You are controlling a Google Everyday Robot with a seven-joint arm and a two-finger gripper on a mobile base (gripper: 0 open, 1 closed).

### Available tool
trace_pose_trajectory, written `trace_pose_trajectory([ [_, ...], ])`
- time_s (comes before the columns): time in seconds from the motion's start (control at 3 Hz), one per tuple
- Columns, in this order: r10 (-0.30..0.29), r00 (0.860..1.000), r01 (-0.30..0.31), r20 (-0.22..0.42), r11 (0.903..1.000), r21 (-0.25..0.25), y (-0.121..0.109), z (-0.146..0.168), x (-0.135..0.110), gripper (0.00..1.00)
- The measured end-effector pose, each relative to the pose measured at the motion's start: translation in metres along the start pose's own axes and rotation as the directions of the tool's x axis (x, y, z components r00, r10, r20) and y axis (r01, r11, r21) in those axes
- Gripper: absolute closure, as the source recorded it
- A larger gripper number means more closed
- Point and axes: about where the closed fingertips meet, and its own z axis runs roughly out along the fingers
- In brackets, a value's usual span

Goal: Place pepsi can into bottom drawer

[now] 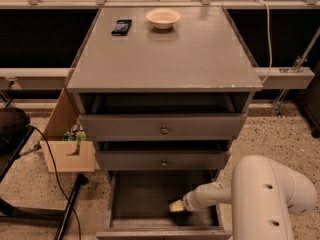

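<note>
The bottom drawer (pixel 142 196) of the grey cabinet is pulled open and shows a plain dark grey interior. My white arm reaches into it from the right. The gripper (pixel 176 206) is low inside the drawer, near its front right part, with a pale tip showing. The pepsi can is not visible; no blue can shows in the drawer, on the cabinet top or on the floor.
Two shallower drawers with round knobs (pixel 164 130) sit partly open above. The cabinet top (pixel 165 59) holds a white bowl (pixel 163 17) and a flat dark phone-like object (pixel 121 26). A wooden box (pixel 67 151) and cables lie on the floor to the left.
</note>
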Motion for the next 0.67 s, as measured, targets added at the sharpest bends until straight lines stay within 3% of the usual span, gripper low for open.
trace_pose_trajectory([
  [0.67,0.000,1.000,0.000,-0.008,1.0000,0.008,-0.0012,-0.0004,-0.0002,1.00],
])
